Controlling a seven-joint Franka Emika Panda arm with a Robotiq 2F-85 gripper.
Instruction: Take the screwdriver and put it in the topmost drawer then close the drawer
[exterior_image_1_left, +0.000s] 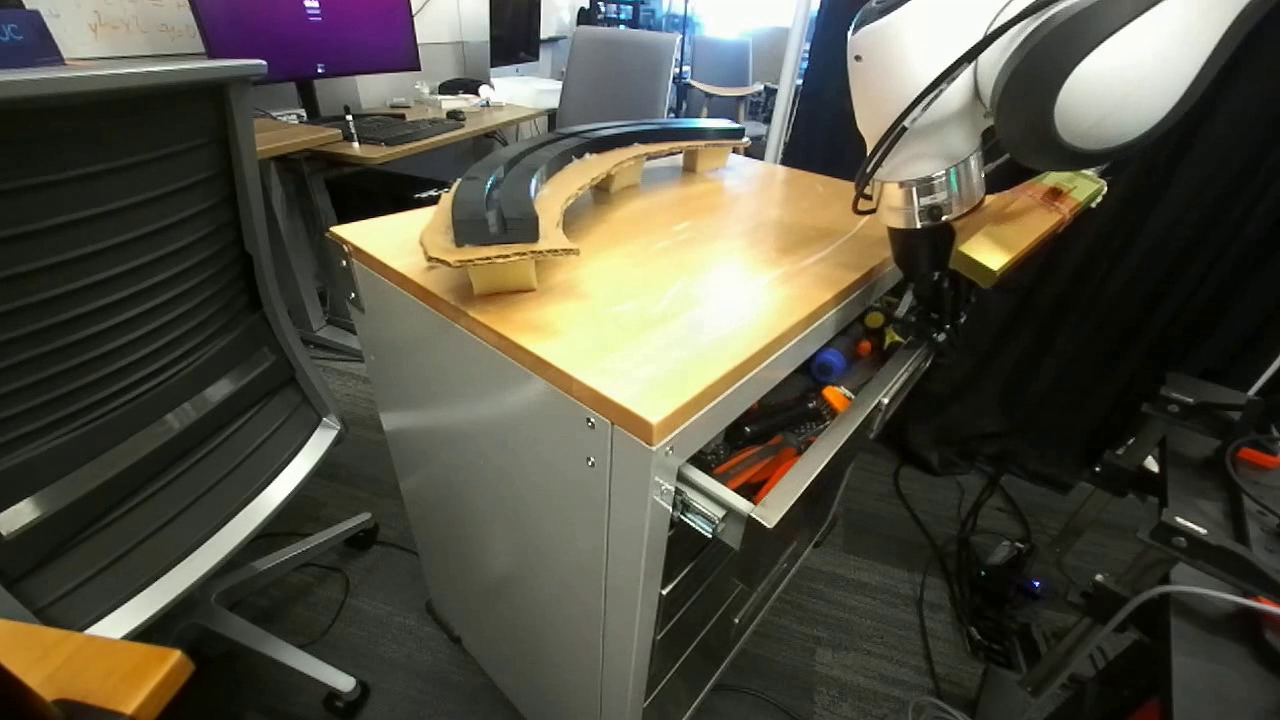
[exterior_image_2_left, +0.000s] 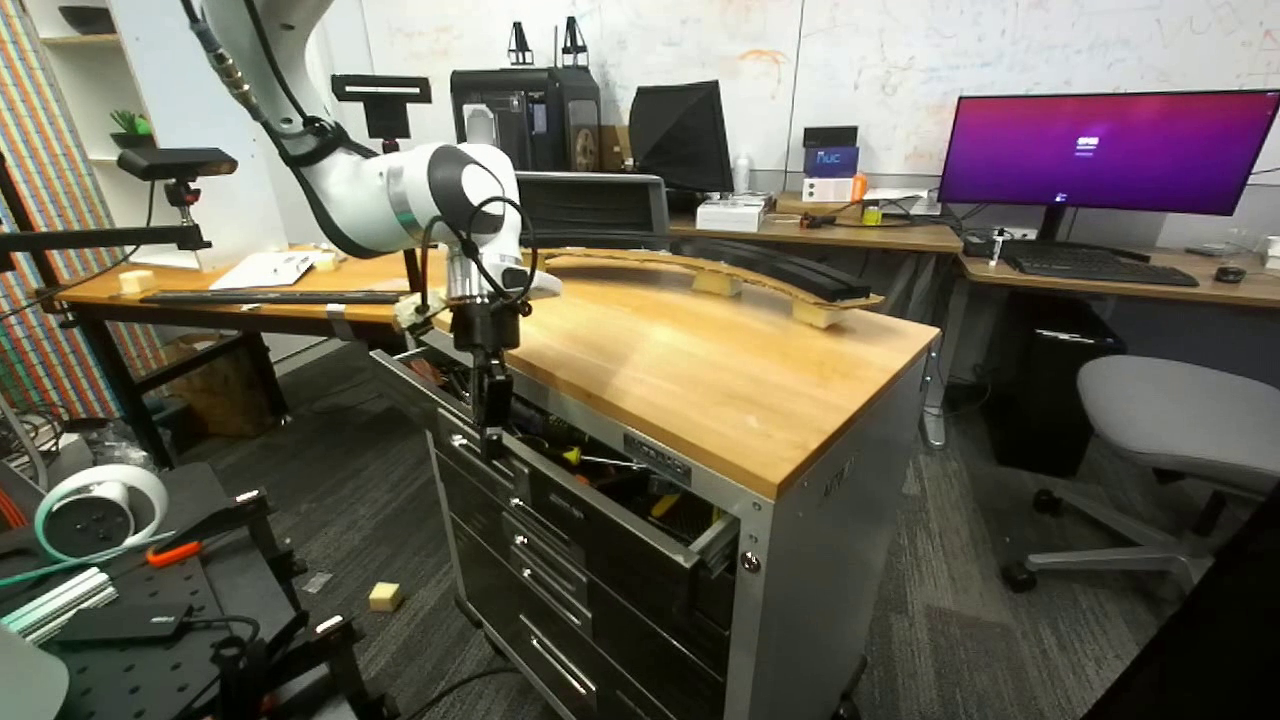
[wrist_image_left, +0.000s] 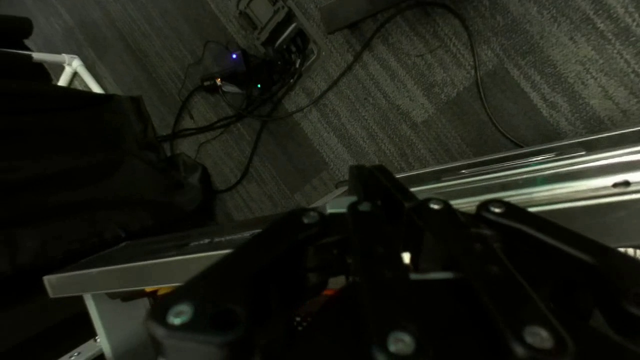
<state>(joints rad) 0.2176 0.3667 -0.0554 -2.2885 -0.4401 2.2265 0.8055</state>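
Hanging my black gripper (exterior_image_2_left: 490, 436) at the front edge of the wide, grey metal topmost drawer (exterior_image_1_left: 840, 437), I had my jaws pressed together. The drawer stood open beneath the yellow-brown wooden top (exterior_image_1_left: 640, 350), holding orange-handled tools (exterior_image_1_left: 754, 464); the screwdriver I could distinguish inside it.

In both exterior views, your topmost drawer (exterior_image_1_left: 835, 440), a wide, shallow metal one with a light-grey rim, stands partly pulled out from beneath the wooden top (exterior_image_1_left: 620, 340), its cluttered inside exposed to you. The screwdriver can be made out inside the drawer.
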